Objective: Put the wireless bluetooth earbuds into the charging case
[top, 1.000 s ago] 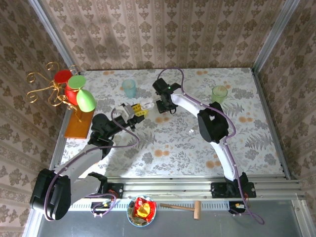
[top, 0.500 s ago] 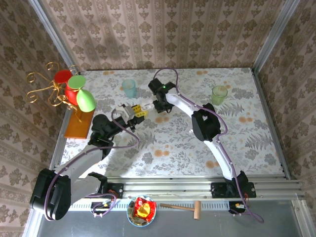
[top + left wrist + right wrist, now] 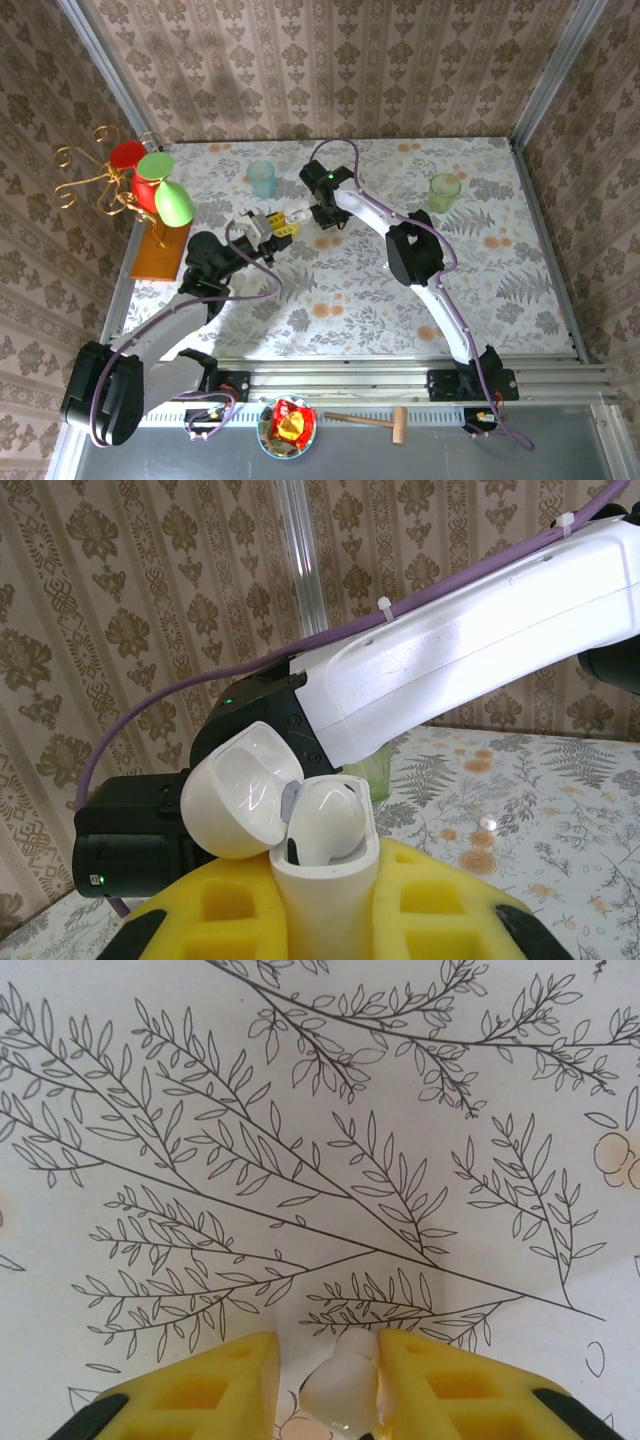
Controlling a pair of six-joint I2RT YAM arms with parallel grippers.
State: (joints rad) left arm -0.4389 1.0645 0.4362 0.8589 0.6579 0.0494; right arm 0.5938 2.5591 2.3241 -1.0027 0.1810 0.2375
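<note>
The charging case (image 3: 322,852) is smooth, glossy white plastic, and its open lid has a soft shine. The pads (image 3: 430,912) of the left end effector (image 3: 322,905) look like matt yellow foam with square hollows. The earbud (image 3: 340,1392) is whitish, glossy and slightly translucent. The counter (image 3: 320,1110) has a smooth printed covering with a faint sheen. The right arm's shell (image 3: 470,650) is shiny white plastic, its cable (image 3: 200,685) smooth purple sheathing. The far post (image 3: 288,560) looks like pale, reflective metal.

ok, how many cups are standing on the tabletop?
2. A light blue cup stands far back, left of centre; a green cup stands far back on the right. Another could be hidden under the right arm.
</note>
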